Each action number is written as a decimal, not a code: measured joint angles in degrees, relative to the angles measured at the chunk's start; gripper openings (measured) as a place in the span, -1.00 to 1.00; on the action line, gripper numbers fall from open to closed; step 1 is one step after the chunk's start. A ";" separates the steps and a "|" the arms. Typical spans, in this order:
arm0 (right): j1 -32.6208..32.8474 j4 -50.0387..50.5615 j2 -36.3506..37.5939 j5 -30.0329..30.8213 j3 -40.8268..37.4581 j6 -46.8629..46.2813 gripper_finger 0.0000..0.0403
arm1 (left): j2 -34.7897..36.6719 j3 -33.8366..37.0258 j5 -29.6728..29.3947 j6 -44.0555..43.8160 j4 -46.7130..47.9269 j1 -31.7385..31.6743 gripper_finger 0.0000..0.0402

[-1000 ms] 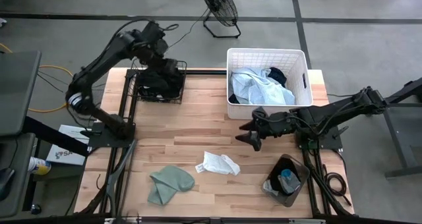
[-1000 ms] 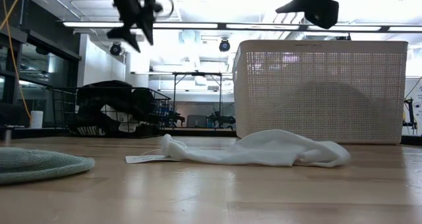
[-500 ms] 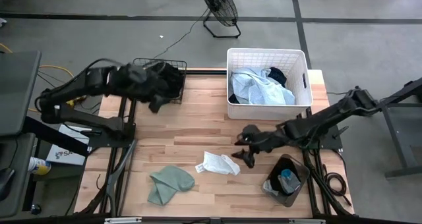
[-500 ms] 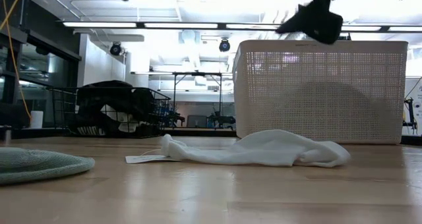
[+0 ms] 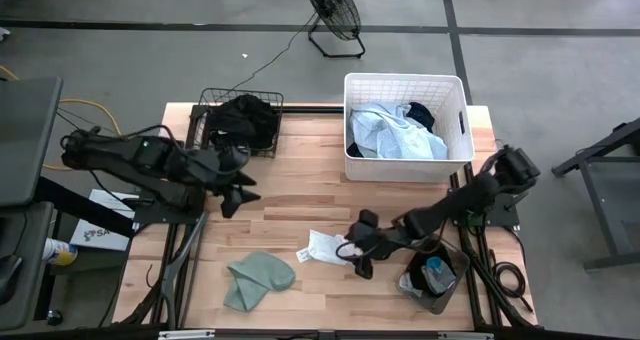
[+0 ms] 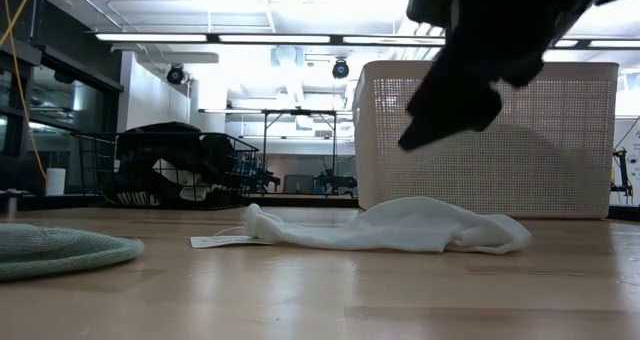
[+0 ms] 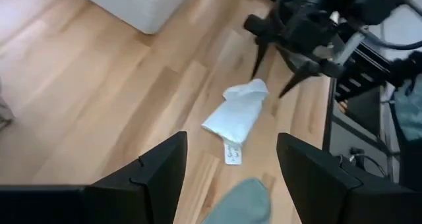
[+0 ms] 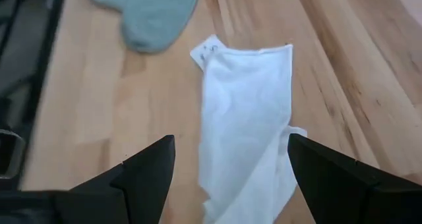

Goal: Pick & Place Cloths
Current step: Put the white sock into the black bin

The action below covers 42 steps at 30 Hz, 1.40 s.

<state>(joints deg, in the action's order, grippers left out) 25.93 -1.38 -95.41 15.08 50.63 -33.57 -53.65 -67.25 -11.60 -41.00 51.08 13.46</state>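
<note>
From above, the right gripper hangs with jaws spread over the white cloth, which lies mid-table toward the front edge. The right wrist view shows what the overhead cannot: the fingers straddle the cloth's end without touching it. The low view seems to put the gripper well above the wood. The sage green cloth lies near the front-left corner. The left gripper, also open, hovers empty near the left edge. More cloths fill the white basket and the black wire basket along the back edge.
</note>
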 joint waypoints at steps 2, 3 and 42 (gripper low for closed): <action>-0.04 -0.33 -1.96 0.06 0.01 2.42 0.42 | -0.19 1.15 -0.10 -0.28 -1.73 1.39 0.15; -0.04 -0.54 -2.99 0.26 0.01 3.46 0.42 | -0.21 1.57 -0.13 -0.76 -2.27 2.00 0.15; -0.81 2.91 -3.54 -20.77 -0.04 -24.77 -0.95 | -0.15 2.23 -3.23 -7.00 -4.82 4.21 0.15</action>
<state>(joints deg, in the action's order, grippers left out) 25.12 1.53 -98.94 -5.69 50.59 -58.34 -53.80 -65.01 -14.83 -47.99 46.26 17.67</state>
